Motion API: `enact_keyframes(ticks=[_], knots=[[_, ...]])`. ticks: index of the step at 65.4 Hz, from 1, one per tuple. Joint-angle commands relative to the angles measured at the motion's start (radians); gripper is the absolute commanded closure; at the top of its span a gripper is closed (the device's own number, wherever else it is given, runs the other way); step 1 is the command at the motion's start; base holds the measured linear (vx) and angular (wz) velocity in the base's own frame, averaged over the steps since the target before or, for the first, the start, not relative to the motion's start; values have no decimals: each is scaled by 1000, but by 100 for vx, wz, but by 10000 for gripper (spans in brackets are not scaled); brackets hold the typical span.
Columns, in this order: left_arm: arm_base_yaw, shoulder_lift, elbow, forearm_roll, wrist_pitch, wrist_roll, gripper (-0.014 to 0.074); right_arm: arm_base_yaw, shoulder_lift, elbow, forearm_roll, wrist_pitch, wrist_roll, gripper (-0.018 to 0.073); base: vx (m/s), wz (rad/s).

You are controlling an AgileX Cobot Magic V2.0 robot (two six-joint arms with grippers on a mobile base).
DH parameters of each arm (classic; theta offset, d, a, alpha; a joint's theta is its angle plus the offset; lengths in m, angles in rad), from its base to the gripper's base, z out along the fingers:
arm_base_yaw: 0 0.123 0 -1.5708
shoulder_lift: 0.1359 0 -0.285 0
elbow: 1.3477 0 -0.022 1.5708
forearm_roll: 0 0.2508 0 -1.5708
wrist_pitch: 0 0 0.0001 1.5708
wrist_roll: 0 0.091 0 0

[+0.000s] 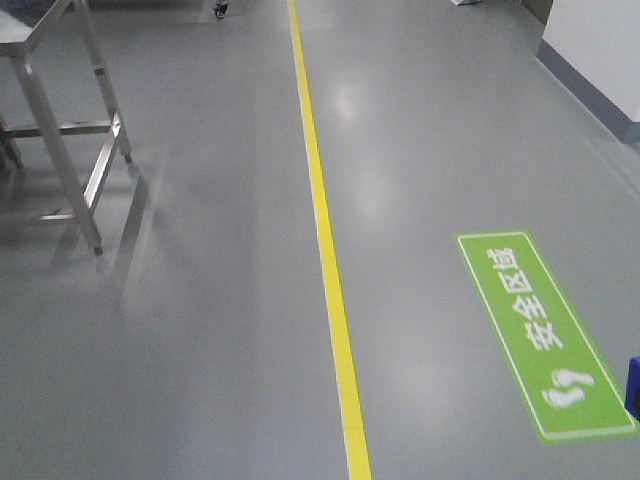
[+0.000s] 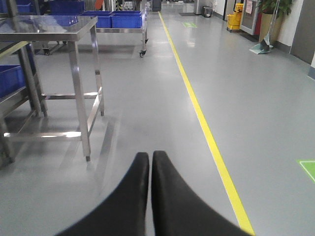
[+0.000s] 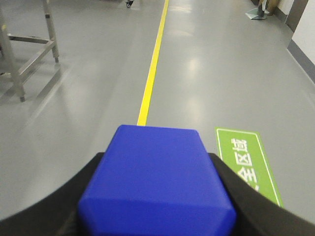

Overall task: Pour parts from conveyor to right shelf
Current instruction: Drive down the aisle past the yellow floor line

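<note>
Open grey floor (image 1: pixel 200 300) flanks yellow line (image 1: pixel 325 250); right end effector (image 3: pixel 155 162) grasps blue block (image 3: pixel 155 187), left end effector (image 2: pixel 150 164) clenched.

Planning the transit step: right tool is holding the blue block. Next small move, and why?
Probably turn the base to find the shelf, with the right tool shut on the blue block. The front view shows floor, a yellow line and a steel table, but no shelf; blue bins show only in the left wrist view.

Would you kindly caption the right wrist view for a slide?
Right gripper holds a blue plastic block above glossy grey floor with yellow line.
</note>
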Motion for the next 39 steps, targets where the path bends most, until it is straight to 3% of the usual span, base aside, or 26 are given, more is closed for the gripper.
enact_keyframes(ticks=[1,39], knots=[[-7,-10,-20,-8,-68,-8,603,-1,13,-29,9,-72,-9,561,83,-6],[-7,-10,-20,-8,-68,-8,603,-1,13,-29,9,-72,-9,561,85,2]])
